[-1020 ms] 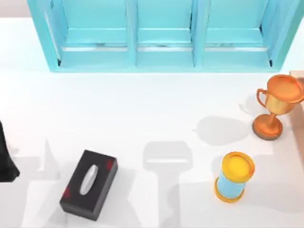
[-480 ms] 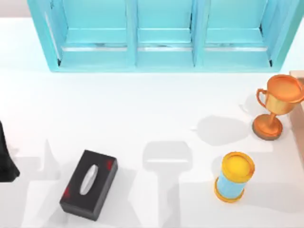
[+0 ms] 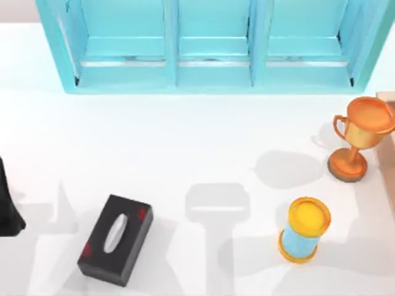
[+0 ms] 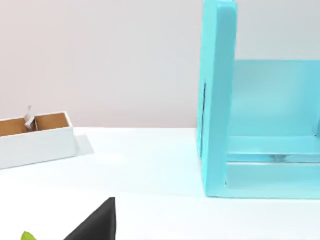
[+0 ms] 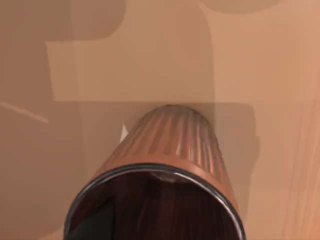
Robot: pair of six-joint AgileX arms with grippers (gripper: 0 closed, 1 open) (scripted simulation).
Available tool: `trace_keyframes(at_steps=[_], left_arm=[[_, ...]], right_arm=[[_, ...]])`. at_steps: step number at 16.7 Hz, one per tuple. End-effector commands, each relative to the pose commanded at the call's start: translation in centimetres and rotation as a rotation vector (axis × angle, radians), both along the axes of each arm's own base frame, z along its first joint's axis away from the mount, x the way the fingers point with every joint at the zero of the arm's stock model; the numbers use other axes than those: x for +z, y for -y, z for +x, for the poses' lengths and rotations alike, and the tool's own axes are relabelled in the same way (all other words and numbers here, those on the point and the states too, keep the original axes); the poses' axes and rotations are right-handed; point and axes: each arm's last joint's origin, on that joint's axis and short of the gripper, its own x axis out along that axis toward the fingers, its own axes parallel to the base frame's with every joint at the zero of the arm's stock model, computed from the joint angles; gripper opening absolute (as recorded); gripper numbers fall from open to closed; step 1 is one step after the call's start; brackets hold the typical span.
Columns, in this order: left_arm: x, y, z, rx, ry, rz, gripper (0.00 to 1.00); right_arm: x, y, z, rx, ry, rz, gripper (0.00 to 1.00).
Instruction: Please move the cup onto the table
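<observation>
- Right wrist camera is looking down on a ribbed brown cup [image 5: 167, 165], rim up and close beneath it, tan surface under it; can't tell the right gripper's state.
- Left arm [image 3: 7, 203] is sitting parked at the worktop's left edge; can't tell that gripper's state either.
- White worktop [image 3: 185, 135] is carrying a black tissue box [image 3: 115, 239], a yellow-and-blue cylinder [image 3: 303, 229] and a gold trophy [image 3: 359, 137], with the turquoise cabinet [image 3: 210, 43] behind.
- Judging progress: cup not yet on the white worktop; grasp and transfer are looking still to do.
</observation>
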Motion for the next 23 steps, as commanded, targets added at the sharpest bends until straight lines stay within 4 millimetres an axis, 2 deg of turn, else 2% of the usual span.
trace_keyframes(at_steps=[3, 7, 20, 23], left_arm=[[0.0, 0.0, 0.0, 0.000, 0.000, 0.000, 1.00], [0.0, 0.0, 0.0, 0.000, 0.000, 0.000, 1.00], [0.0, 0.0, 0.0, 0.000, 0.000, 0.000, 1.00], [0.0, 0.0, 0.0, 0.000, 0.000, 0.000, 1.00]], right_arm=[[-2.0, -0.1, -0.4, 0.000, -0.012, 0.006, 1.00], [-2.0, -0.1, -0.4, 0.000, -0.012, 0.006, 1.00], [-2.0, -0.1, -0.4, 0.000, -0.012, 0.006, 0.02], [-2.0, -0.1, -0.4, 0.000, -0.012, 0.006, 0.00]])
